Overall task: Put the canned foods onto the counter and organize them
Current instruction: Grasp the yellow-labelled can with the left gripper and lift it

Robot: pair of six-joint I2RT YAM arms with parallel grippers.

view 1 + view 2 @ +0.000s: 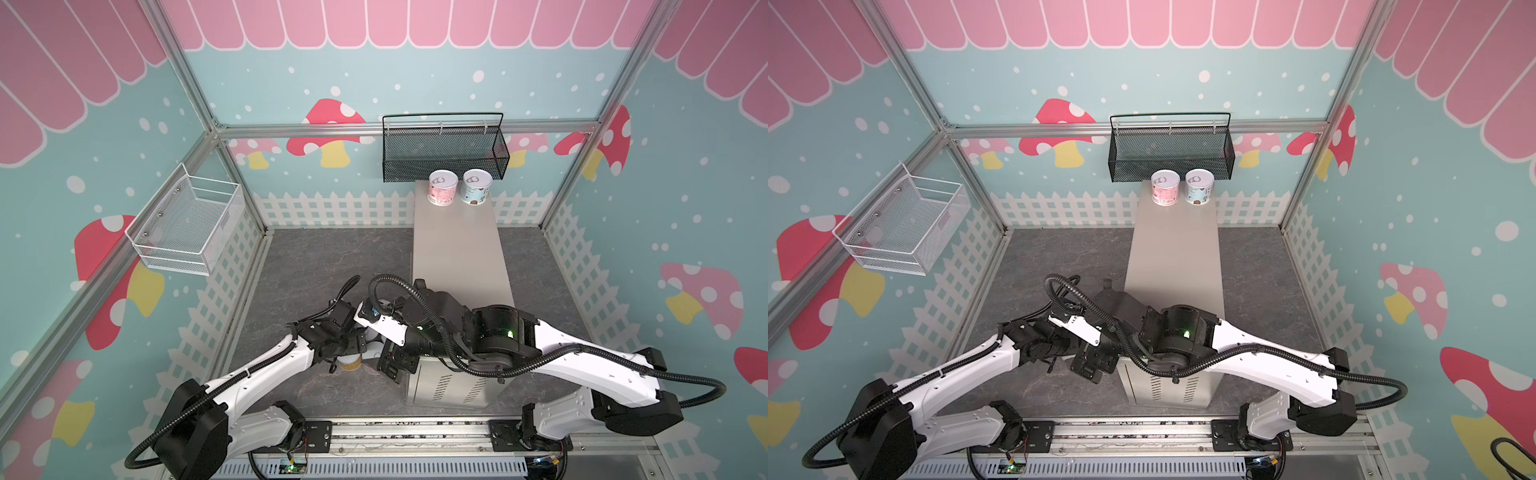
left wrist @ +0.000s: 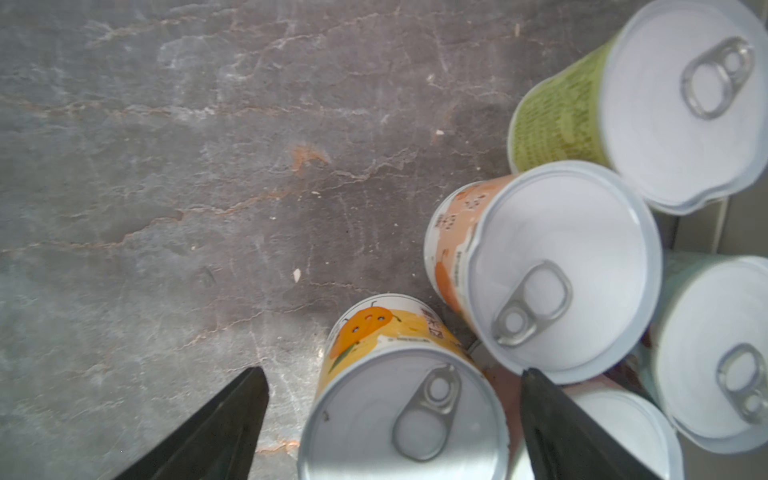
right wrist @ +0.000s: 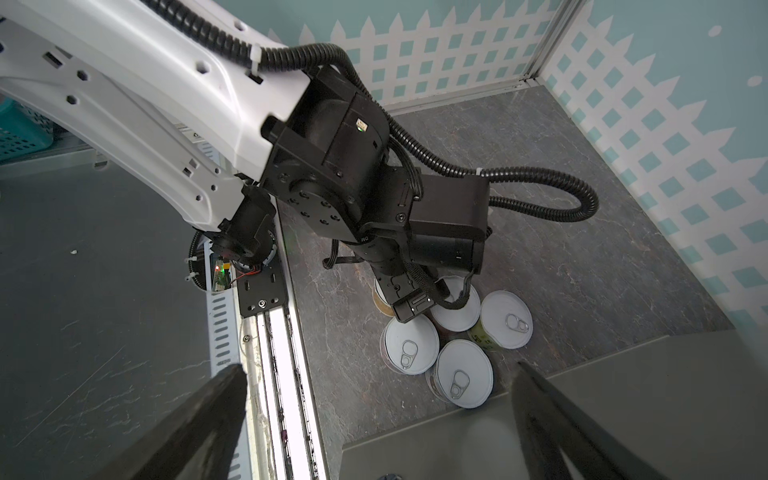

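Observation:
Two canned foods stand at the far end of the beige counter (image 1: 457,249) (image 1: 1173,249): a pink can (image 1: 443,188) (image 1: 1165,188) and a white-blue can (image 1: 476,186) (image 1: 1199,186). Several more cans cluster on the floor by the counter's near left corner. In the left wrist view these are a yellow can (image 2: 403,415), an orange can (image 2: 552,266), a green can (image 2: 665,99) and a pale can (image 2: 723,353). My left gripper (image 2: 391,370) is open and straddles the yellow can, with a gap on each side. My right gripper (image 3: 380,368) hangs open and empty over the counter's near corner (image 3: 582,415).
A black mesh basket (image 1: 442,149) hangs on the back wall just behind the counter. A white wire basket (image 1: 187,224) hangs on the left wall. The arms' rail (image 1: 407,432) runs along the front. My right arm crosses above the counter's near end, close to the left wrist.

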